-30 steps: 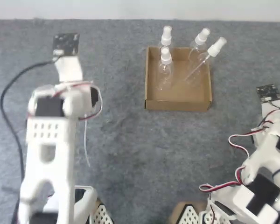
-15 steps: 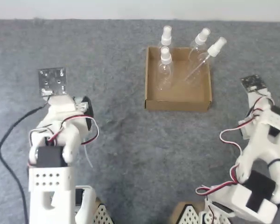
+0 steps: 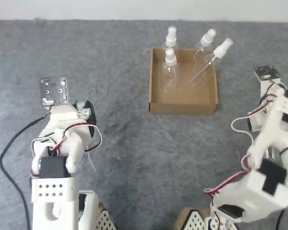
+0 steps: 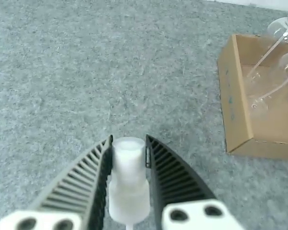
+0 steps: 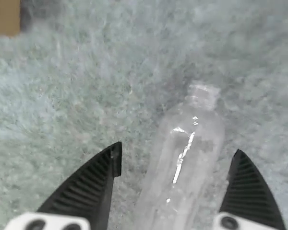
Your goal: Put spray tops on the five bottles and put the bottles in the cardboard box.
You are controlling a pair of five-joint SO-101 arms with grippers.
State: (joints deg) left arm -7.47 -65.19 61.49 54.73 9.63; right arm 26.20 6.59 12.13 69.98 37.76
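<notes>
My left gripper [image 4: 128,140] is shut on a white spray top [image 4: 129,184], held upright over the grey carpet; its thin dip tube [image 3: 90,161] hangs beside the left arm [image 3: 62,139] in the high view. My right gripper [image 5: 177,149] is open, its jaws on either side of a clear bottle [image 5: 185,163] with no top, lying on the carpet. The cardboard box [image 3: 182,103] stands at the far middle and holds several clear bottles [image 3: 170,69] with white spray tops on.
The box's near corner [image 4: 234,100] shows ahead of the left gripper. Grey carpet covers the table. The right arm [image 3: 273,143] stands to the right of the box. Both arm bases sit at the near edge.
The left arm has drawn back toward the near edge and lowered, still holding the spray top. The right arm has stretched toward the far side.
</notes>
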